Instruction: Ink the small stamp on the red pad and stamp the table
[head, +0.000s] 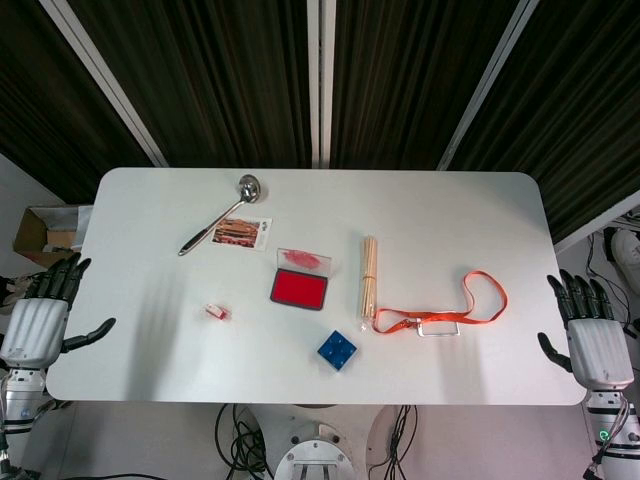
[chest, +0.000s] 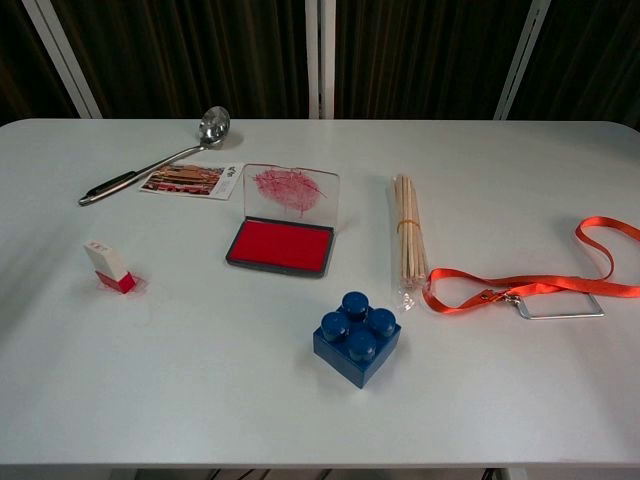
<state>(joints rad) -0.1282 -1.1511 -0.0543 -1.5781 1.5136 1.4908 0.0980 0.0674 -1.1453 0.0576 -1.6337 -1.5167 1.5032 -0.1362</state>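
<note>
The small stamp (head: 217, 313) (chest: 110, 268), white with a red base, stands tilted on the white table (head: 150, 350), left of centre. The red ink pad (head: 299, 289) (chest: 280, 246) lies open in the middle, its clear lid (chest: 290, 192) raised behind it and smeared red. My left hand (head: 40, 310) hangs off the table's left edge, fingers spread and empty. My right hand (head: 590, 330) is off the right edge, fingers apart, holding nothing. Neither hand shows in the chest view.
A metal ladle (head: 220, 214) (chest: 155, 158) and a photo card (head: 241, 233) (chest: 192, 180) lie at the back left. A bundle of wooden sticks (head: 368, 275) (chest: 408, 238), an orange lanyard (head: 470, 305) (chest: 540, 285) and a blue block (head: 337, 350) (chest: 357, 337) lie right of the pad.
</note>
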